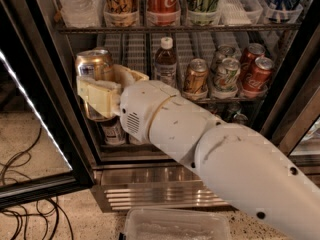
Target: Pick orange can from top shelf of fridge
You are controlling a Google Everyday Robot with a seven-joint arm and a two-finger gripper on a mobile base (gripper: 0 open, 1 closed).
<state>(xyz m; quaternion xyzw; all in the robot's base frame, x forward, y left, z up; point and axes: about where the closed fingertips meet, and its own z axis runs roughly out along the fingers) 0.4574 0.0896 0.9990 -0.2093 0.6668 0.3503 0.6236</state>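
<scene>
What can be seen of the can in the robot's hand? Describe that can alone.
The orange can is shiny gold-orange metal with a silver rim and lid. It stands upright, clamped in the hand, whose cream fingers wrap its middle, leaving top and base showing. It hangs in front of the fridge, towards its left side, level with the middle shelf.

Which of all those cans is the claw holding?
The gold-orange can at far left, clamped in the claw out in front of the racks. Every other can sits on a rack, untouched.
</scene>
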